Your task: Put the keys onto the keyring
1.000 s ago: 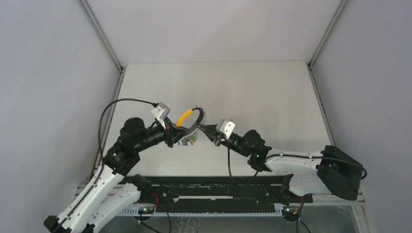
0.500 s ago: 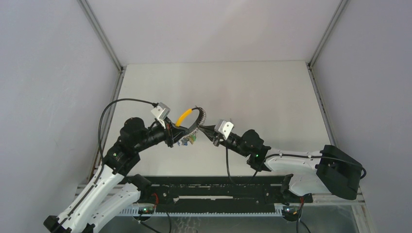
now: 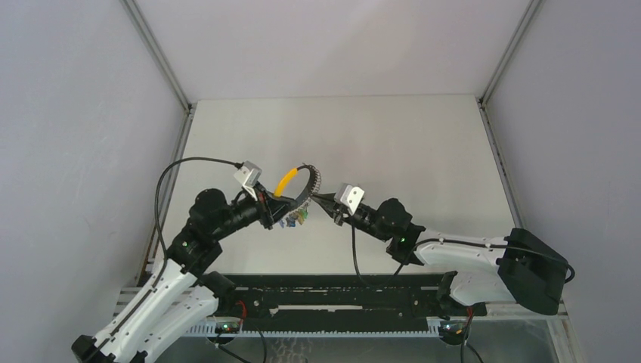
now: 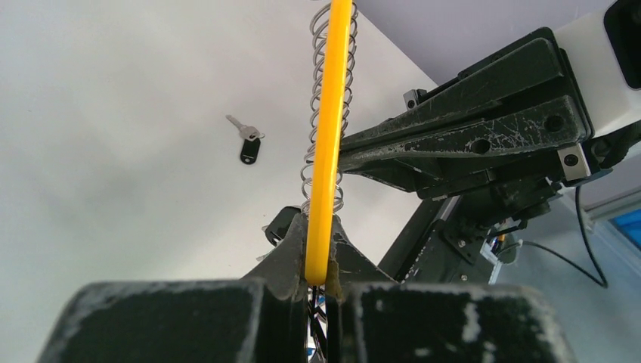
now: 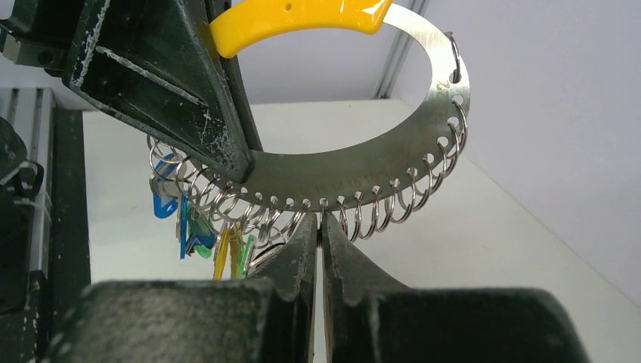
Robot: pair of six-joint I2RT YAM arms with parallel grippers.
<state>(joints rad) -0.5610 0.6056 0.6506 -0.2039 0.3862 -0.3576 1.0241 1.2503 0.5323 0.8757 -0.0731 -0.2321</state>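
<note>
Over the table (image 3: 408, 144), my left pincer (image 3: 274, 203) is clamping tight on the keyring (image 3: 305, 180) by its metal band (image 5: 295, 19), holding it in the air. My right pincer (image 3: 319, 199) is pinching shut on a wire loop (image 5: 322, 221) under the ring, which its own camera is showing. Only the left wrist view is catching the key (image 4: 246, 142), lying loose on the table.

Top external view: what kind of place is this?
Likely a lab robot test cell: bare white table, plain grey enclosure walls on metal posts, two arms bolted to a black rail.
</note>
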